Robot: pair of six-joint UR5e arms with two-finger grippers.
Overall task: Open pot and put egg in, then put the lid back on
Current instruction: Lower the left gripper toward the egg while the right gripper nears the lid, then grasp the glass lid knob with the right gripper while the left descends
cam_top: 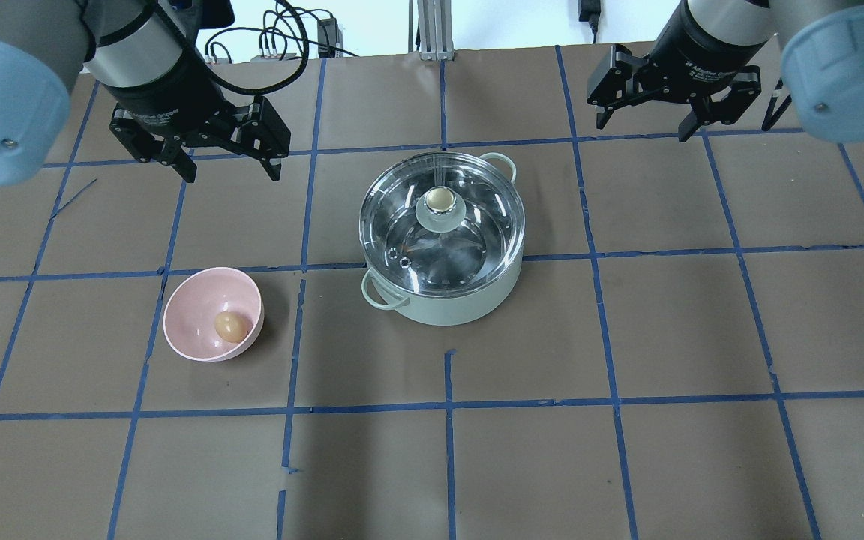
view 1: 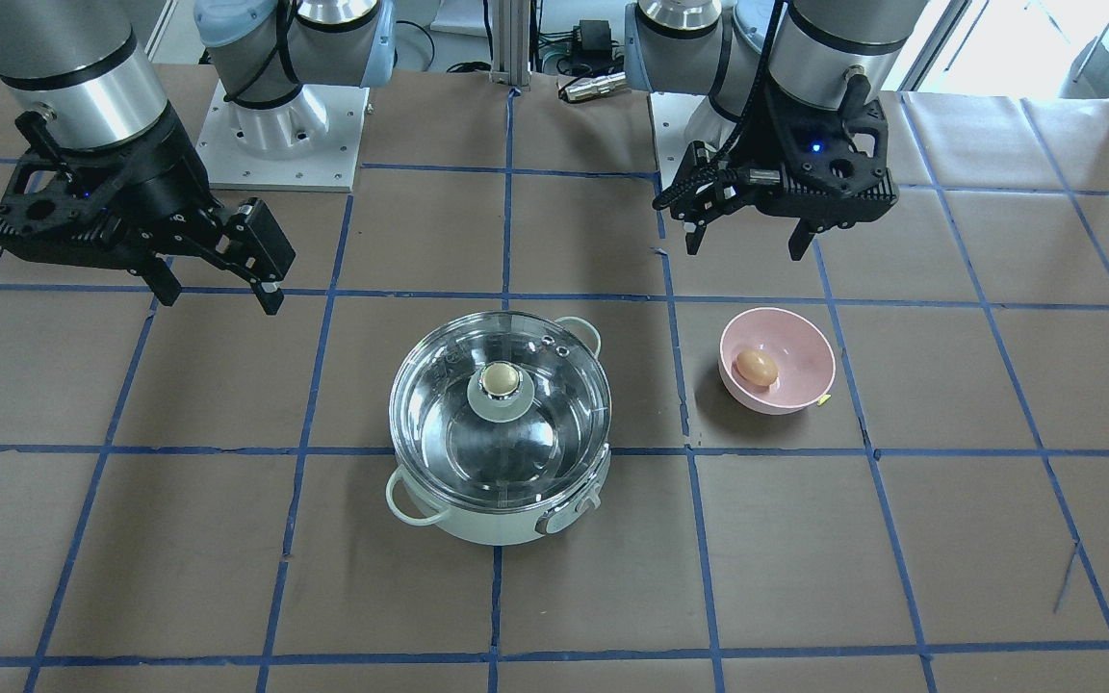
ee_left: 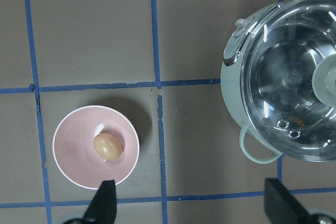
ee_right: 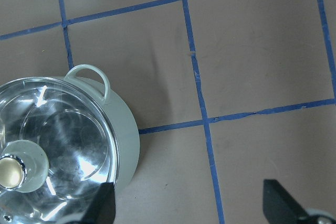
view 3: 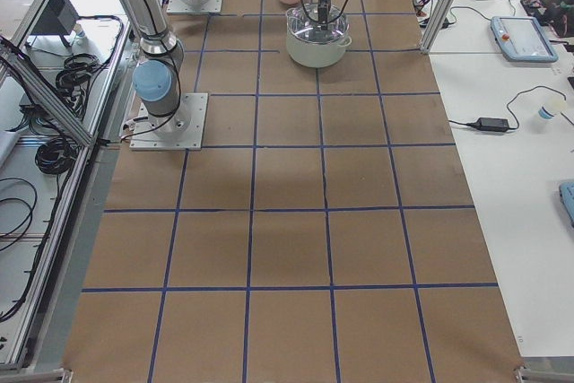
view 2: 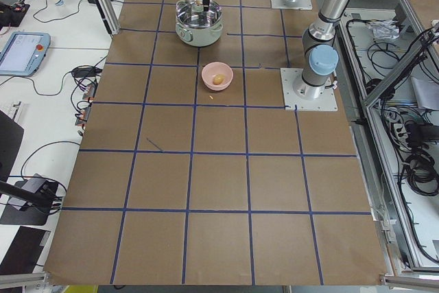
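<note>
Egg (cam_top: 230, 327) lying on side in pink bowl (cam_top: 171, 319), on robot's left of pot (cam_top: 462, 306); long axis roughly across table, slightly slanted. Lid (cam_top: 477, 240) seated on pot, knob up. Left gripper (cam_top: 233, 174) and right gripper (cam_top: 640, 129) both spread wide, hovering empty.

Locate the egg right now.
In the overhead view, the egg lies inside the pink bowl on the robot's left half of the table, left of the pot and apart from it.

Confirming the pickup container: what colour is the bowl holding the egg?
Pale pink bowl, clearest in the left wrist view.
</note>
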